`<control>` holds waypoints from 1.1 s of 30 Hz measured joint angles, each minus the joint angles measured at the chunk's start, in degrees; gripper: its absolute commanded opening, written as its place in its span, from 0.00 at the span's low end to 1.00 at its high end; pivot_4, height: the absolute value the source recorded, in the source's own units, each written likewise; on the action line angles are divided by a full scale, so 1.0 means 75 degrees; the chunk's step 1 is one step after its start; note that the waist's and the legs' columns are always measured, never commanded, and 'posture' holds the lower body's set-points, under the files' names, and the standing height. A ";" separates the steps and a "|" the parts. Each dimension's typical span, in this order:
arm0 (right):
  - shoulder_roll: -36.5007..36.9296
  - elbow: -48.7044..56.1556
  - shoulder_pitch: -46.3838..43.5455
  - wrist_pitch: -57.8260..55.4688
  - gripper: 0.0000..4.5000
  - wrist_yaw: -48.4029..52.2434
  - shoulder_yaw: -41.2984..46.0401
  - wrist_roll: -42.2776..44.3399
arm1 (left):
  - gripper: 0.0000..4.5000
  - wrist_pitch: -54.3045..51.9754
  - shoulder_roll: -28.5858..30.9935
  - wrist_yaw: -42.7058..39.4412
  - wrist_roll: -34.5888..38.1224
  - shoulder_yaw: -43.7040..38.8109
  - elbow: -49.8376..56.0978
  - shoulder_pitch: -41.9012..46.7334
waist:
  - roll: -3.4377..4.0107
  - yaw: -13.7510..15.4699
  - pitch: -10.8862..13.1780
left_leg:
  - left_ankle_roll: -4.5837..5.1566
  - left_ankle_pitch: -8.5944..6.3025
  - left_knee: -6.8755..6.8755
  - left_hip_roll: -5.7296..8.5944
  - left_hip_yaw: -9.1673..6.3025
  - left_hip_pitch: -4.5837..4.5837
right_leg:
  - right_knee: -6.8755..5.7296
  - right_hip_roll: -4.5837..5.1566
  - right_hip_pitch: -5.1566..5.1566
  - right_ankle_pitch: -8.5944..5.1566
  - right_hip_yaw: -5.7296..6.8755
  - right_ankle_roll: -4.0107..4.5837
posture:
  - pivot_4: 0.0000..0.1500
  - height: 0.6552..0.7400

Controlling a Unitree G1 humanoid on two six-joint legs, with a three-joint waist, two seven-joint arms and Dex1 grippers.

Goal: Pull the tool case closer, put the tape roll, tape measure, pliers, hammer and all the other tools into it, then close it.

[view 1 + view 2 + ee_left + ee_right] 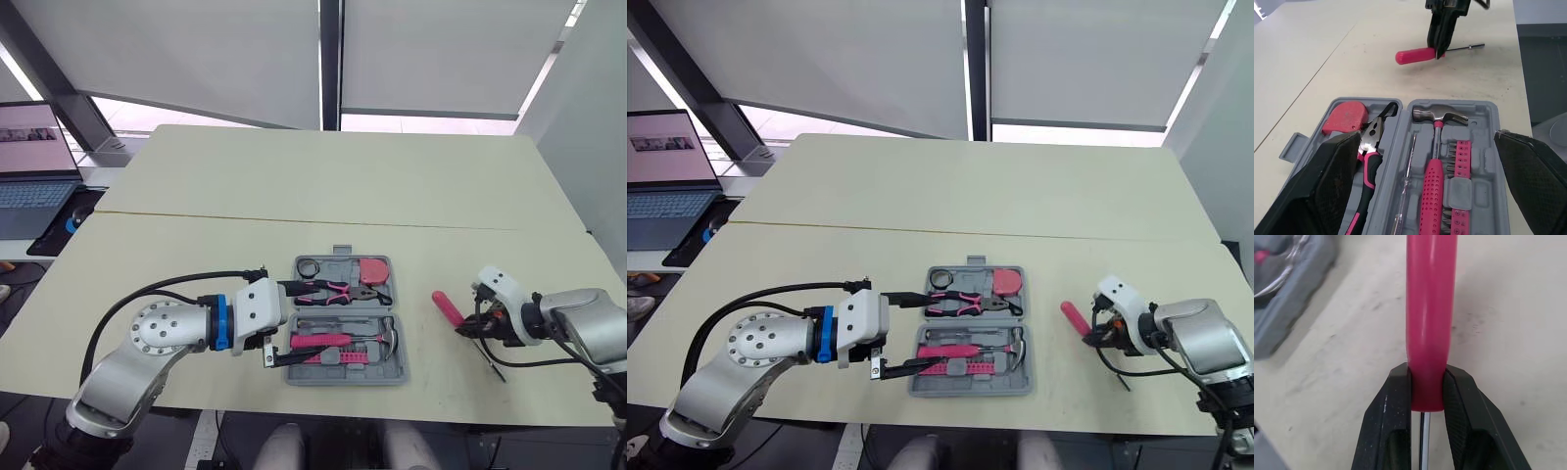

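Pinching the glossy pink-handled steel screwdriver (1430, 308) at the shaft end of its handle, the right gripper (1426, 377) has both black fingers (1396, 401) pressed against its sides. The tool is low at the beige table (294, 196), right of the open grey plastic tool case (1488, 112) — near, not touching. We judge it light and stiff but smooth and round, so an end grip may let it pivot; mid-handle would hold steadier. The left gripper (1425, 134) is spread wide at the case's left edge.
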State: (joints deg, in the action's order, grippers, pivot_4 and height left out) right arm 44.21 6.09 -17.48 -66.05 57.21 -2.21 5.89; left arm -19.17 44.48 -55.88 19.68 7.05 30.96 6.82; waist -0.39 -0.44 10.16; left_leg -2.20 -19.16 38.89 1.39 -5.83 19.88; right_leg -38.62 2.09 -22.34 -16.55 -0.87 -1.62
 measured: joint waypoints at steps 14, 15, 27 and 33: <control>-0.1636 0.0020 0.0021 0.0154 0.39 -0.2556 0.0441 0.0072 | 1.00 0.0017 -0.0056 0.0003 -0.0139 0.0144 -0.0128 0.0056 | -0.0065 -0.0184 -0.0039 | -0.0001 0.0000 0.0000 -0.0010 0.0000 -0.0012 | -0.0007 -0.0013 0.0006 0.0000 -0.0005 0.0000 | 1.00 1.00; -0.1667 0.0035 0.0042 0.0204 0.44 -0.2606 0.0448 0.0132 | 1.00 0.0017 -0.0058 0.0003 -0.0146 0.0146 -0.0155 0.0075 | -0.0065 -0.0187 -0.0039 | 0.0000 0.0000 0.0000 -0.0011 0.0000 -0.0011 | -0.0007 -0.0013 0.0006 0.0000 -0.0004 0.0000 | 1.00 1.00; -0.1069 0.0729 0.1620 0.2799 0.92 -0.2640 0.0949 0.0476 | 1.00 0.0066 -0.0056 -0.0042 -0.0104 0.0119 -0.0170 0.0055 | -0.0038 -0.0149 -0.0023 | 0.0002 -0.0001 -0.0002 -0.0003 -0.0001 -0.0003 | -0.0002 -0.0009 0.0003 -0.0001 -0.0003 -0.0002 | 1.00 1.00; -0.1754 0.0382 0.2238 0.4339 0.92 -0.3006 0.1133 0.0425 | 1.00 0.0052 -0.0057 -0.0129 -0.0077 0.0060 -0.0193 0.0137 | -0.0035 -0.0172 -0.0022 | 0.0002 0.0000 -0.0002 -0.0008 0.0001 -0.0009 | -0.0015 -0.0013 0.0003 -0.0002 -0.0006 -0.0002 | 1.00 1.00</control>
State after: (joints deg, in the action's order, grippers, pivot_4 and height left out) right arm 31.06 8.96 -0.70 -33.51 34.66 6.28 9.07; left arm -18.78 44.05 -56.84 19.10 7.50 29.51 7.84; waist -0.65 -1.73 10.00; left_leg -2.19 -19.16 38.88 1.33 -5.82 19.81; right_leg -38.73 2.00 -22.32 -16.57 -0.91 -1.63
